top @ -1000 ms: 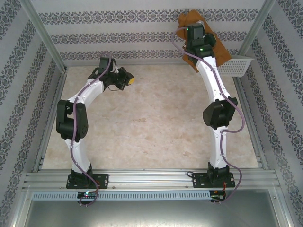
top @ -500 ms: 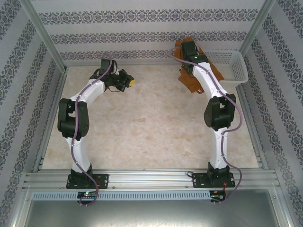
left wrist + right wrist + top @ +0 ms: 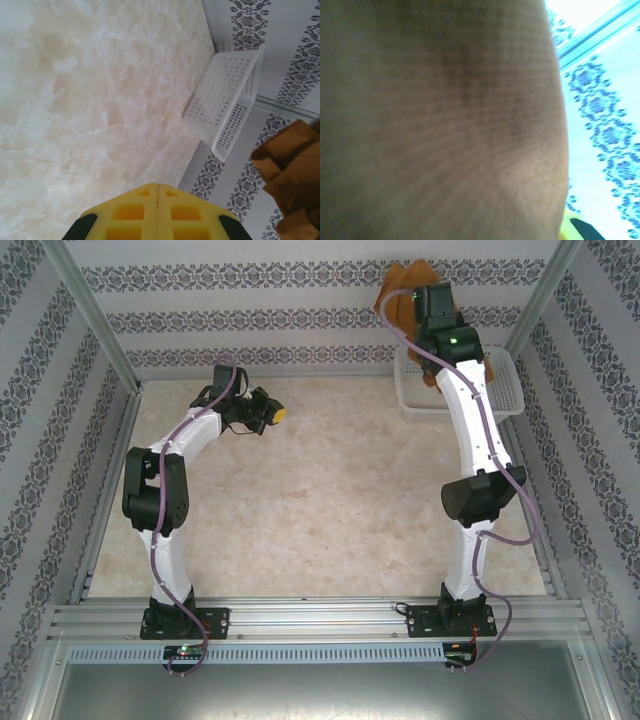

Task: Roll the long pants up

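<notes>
L gripper (image 3: 268, 412) at 11 o'clock over marble-look table (image 3: 320, 510), yellow fingers (image 3: 157, 215) pressed together, nothing btwn. White mesh basket (image 3: 425, 405) at 1 o'clock, far R corner. R gripper (image 3: 430, 300) high above it. Long pants (image 3: 400, 282) bunched round it, hanging clear of table. Fingers buried in cloth, pinching it.

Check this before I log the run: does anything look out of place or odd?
No. The long pants hang in a crumpled bunch at the tip of the raised right arm, up over the white mesh basket.
</notes>
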